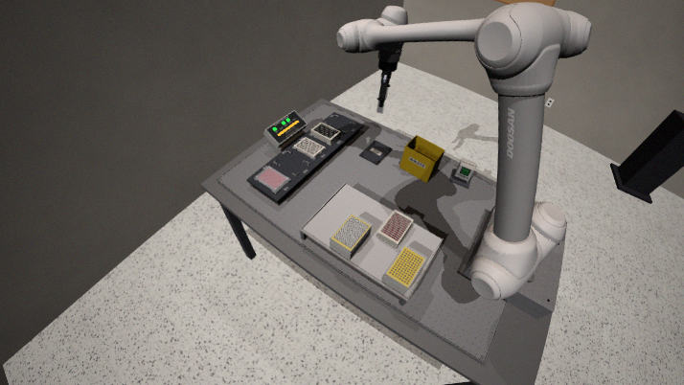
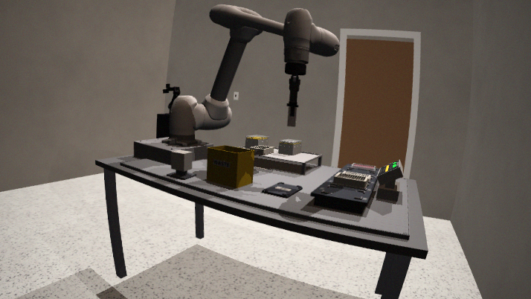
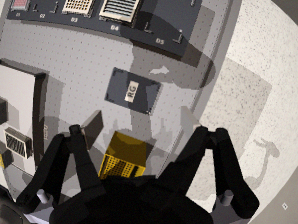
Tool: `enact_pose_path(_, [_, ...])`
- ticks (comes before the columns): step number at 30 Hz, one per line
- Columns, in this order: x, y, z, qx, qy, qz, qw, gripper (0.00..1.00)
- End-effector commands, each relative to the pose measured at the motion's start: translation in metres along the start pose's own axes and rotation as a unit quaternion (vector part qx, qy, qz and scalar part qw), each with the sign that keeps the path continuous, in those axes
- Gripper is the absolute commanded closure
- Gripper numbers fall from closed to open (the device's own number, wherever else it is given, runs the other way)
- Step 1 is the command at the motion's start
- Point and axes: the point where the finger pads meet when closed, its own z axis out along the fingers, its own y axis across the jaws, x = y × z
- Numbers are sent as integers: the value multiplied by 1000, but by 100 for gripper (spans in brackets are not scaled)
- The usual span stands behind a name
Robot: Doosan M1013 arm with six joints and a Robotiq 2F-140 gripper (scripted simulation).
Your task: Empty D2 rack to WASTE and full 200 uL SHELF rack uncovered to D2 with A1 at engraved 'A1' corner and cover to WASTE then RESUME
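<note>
My gripper [image 1: 381, 106] [image 2: 291, 120] [image 3: 140, 116] is open and empty. It hangs high above the table's far side, between the deck and the yellow WASTE bin [image 1: 416, 166] [image 2: 228, 168] [image 3: 131, 141]. Inside the bin, the wrist view shows a yellow plate with a grid of dark holes [image 3: 117, 164]. Slot D2 [image 1: 292, 162] on the dark deck shows bare between its brackets. On the SHELF [image 1: 337, 203] stand three racks: a yellow one with a grey field under its cover [image 1: 351, 233], a red-and-white one [image 1: 396, 227] and a yellow one with dark holes [image 1: 406, 266].
On the deck are a pink plate [image 1: 272, 178], a white plate [image 1: 308, 146] and the trough reservoir [image 1: 326, 131]. The lit panel [image 1: 285, 128] [image 2: 390, 169] stands behind. The RG nest [image 1: 375, 154] [image 3: 133, 91] and the RESUME button [image 1: 465, 170] flank the bin.
</note>
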Motion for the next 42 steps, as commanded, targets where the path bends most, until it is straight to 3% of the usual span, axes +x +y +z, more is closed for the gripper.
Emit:
enact_pose_path(1, [0,0,0,0,0,-31,1000,23])
enact_pose_path(22, [0,0,0,0,0,-198,980,23])
enact_pose_path(32, [46,18,3,0,0,-295,956,23])
enact_pose_path(42, [46,18,3,0,0,-370,929,23])
